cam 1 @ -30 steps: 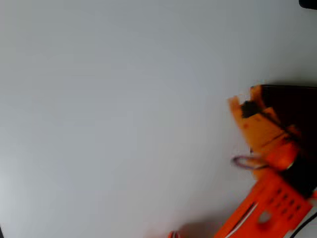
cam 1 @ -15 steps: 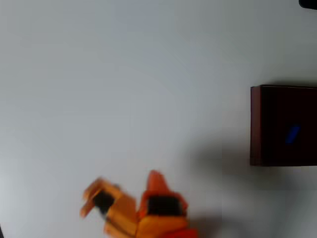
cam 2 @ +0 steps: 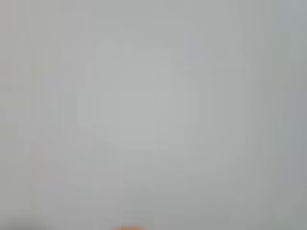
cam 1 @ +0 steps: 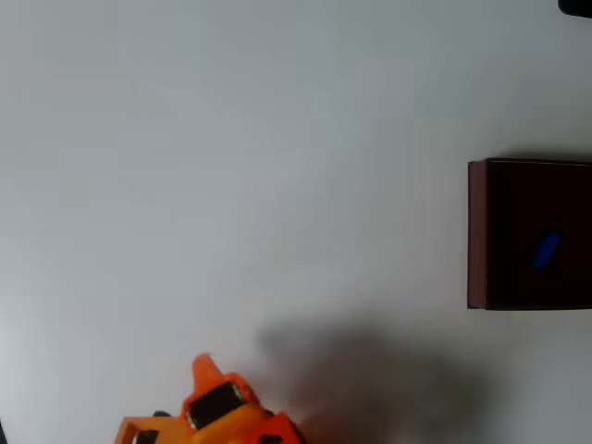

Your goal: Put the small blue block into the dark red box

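Note:
In the overhead view the dark red box point(cam 1: 476, 236) sits at the right edge, cut off by the frame. The small blue block point(cam 1: 547, 250) lies tilted on its dark floor. My orange gripper point(cam 1: 171, 402) is far from both, at the bottom edge left of centre. The frame cuts off much of it, so how its jaws stand is unclear. Nothing shows between its fingers point(cam 1: 202, 366). In the wrist view a thin orange sliver of a fingertip point(cam 2: 127, 228) peeks in at the bottom edge, over bare white table.
The white table point(cam 1: 231, 166) spreads flat across the overhead view. A soft shadow point(cam 1: 370, 370) of the arm lies on it, right of the gripper. A small dark object point(cam 1: 575, 6) sits in the top right corner.
A second ago the gripper was at the box's left wall. It has swung left and down to the bottom edge, leaving the blue block inside the box.

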